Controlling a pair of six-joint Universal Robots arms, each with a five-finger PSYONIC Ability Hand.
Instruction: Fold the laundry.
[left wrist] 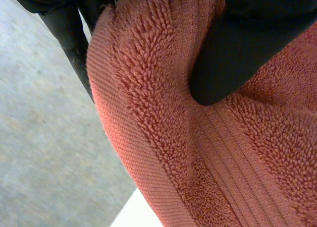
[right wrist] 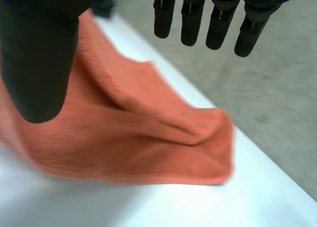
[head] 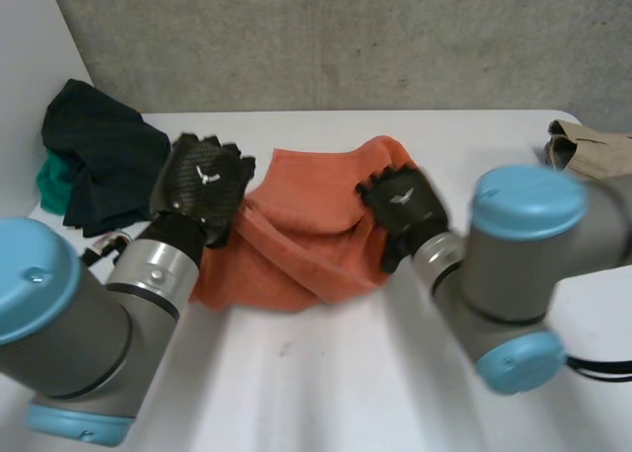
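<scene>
An orange towel [head: 316, 225] lies rumpled and partly doubled over in the middle of the white table [head: 326, 383]. My left hand [head: 202, 181] is at the towel's left edge. In the left wrist view its thumb [left wrist: 237, 53] presses into the towel's [left wrist: 163, 138] thick pile, pinching the hemmed edge against the fingers [left wrist: 74, 33] behind it. My right hand [head: 403, 203] hovers over the towel's right side. In the right wrist view its fingers [right wrist: 193, 19] are straight and apart from the thumb, with nothing between them, and the towel [right wrist: 129, 138] lies below the palm.
A pile of dark clothes [head: 99, 156] with a green piece [head: 51, 186] under it sits at the back left corner. A folded beige cloth [head: 592, 146] lies at the back right. A grey wall runs behind the table.
</scene>
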